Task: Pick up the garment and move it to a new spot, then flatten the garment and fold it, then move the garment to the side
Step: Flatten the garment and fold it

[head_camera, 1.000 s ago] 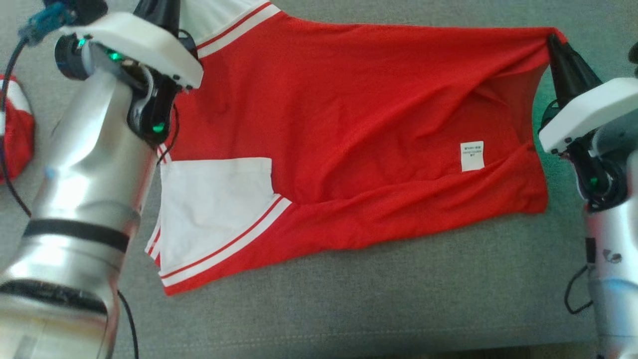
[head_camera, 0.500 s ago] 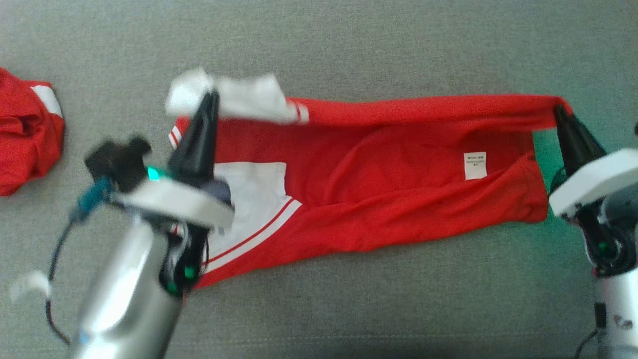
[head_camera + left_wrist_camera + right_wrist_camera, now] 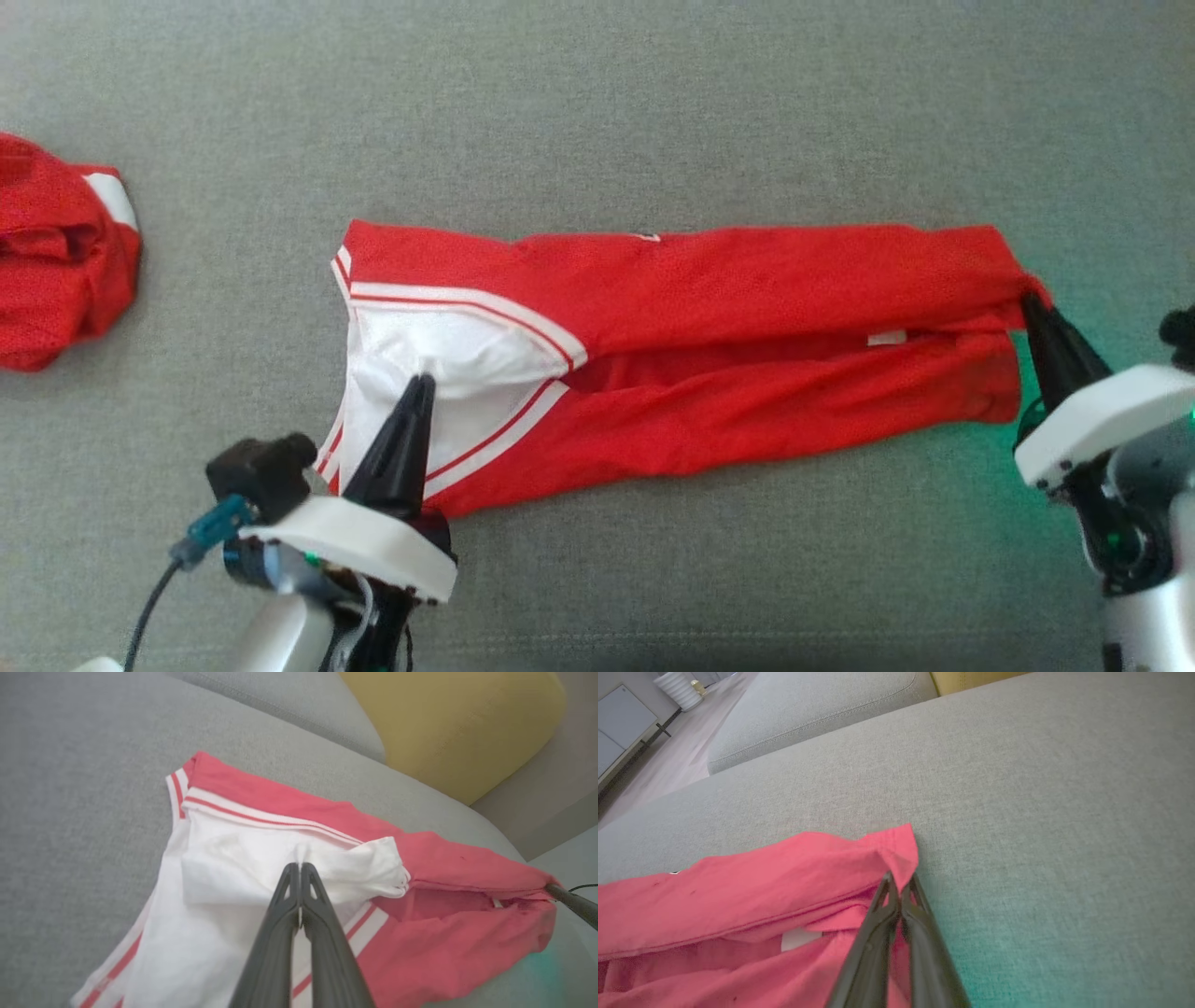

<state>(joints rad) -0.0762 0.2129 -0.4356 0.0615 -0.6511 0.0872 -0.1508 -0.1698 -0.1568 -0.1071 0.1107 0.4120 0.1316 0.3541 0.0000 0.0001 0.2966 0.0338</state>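
The garment is red with a white striped panel and lies in a long folded band across the grey cushion. My left gripper is shut on the white fabric at the band's left end, and the left wrist view shows a pinch of white cloth at the left gripper tips. My right gripper is shut on the red corner at the right end. In the right wrist view that corner is clamped in the right gripper.
A second red and white garment lies bunched at the left edge. A yellow cushion sits behind the grey cushion. Floor and a white cabinet lie past the cushion's far edge.
Both grippers pulled the garment's far edge toward me, folding the upper half over the lower. The label is now almost covered. The head view has also shifted.
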